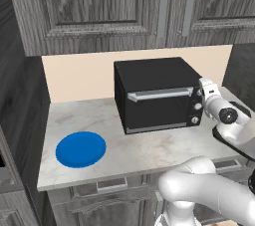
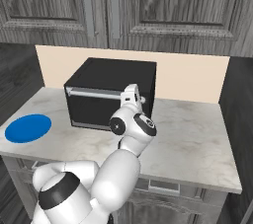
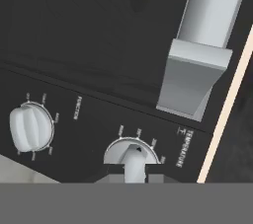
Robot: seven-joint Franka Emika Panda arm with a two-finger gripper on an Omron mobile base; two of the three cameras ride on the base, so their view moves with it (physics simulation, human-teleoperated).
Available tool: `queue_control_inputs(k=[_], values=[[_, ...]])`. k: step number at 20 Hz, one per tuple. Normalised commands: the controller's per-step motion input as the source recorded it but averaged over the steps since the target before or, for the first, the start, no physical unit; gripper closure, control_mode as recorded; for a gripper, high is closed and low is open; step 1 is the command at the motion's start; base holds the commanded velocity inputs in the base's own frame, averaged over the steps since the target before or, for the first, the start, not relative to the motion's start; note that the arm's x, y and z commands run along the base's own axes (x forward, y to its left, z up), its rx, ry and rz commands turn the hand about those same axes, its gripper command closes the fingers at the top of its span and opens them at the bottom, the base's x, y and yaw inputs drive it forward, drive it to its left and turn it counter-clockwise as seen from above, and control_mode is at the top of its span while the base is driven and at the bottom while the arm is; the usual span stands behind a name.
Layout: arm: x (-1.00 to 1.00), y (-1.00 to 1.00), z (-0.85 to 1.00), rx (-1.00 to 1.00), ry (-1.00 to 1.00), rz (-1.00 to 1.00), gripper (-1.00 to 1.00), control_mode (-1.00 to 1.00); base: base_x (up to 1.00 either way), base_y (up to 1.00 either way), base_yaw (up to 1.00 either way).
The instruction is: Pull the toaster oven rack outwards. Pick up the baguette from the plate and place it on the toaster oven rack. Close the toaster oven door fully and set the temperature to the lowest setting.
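Fingertips of the gripper [image 3: 134, 177] sit at the bottom of the hand view, narrowly spaced on either side of the silver temperature knob [image 3: 133, 158], and appear pinched on it. This knob carries the label "temperature" beside it, and a second silver knob [image 3: 29, 128] lies further along the same black control strip. Just beyond the 2 knobs, the end bracket of the silver bar handle [image 3: 195, 77] stands out from the toaster oven door [image 3: 89, 30].

From the left base view, the gripper [image 1: 201, 96] presses against the right front edge of the toaster oven [image 1: 158, 93], near the top of the knob column [image 1: 196, 112]. The door [image 1: 157, 108] is shut flat against the oven front, with its handle [image 1: 160, 94] running across the upper edge. Neither the rack nor the baguette can be made out behind the closed door.

The oven stands on the pale marble counter [image 1: 149, 150], toward the back wall. The plate [image 1: 80, 149] lies bare on the counter, well apart from the oven, to its left and closer to the front edge. In the right base view the plate [image 2: 27, 128] rests at the far left, with the white arm [image 2: 131, 129] reaching up across the oven's front.
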Motion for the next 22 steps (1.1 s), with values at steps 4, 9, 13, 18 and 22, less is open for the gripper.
queue_control_inputs(k=[4,9,13,18,22], values=[[0.0,0.1,0.0,-0.15,0.11,0.04,1.0,-1.0,0.0,0.0,0.0],[0.01,0.11,0.0,-0.16,0.14,0.02,1.0,-1.0,0.0,0.0,0.0],[0.04,0.0,-0.06,-0.12,0.09,0.0,1.0,-1.0,0.0,0.0,0.0],[0.0,0.0,-0.21,-0.07,0.01,0.03,1.0,-1.0,0.0,0.0,0.0],[0.0,0.0,-0.38,-0.03,0.0,0.05,1.0,-1.0,0.0,0.0,0.0]])
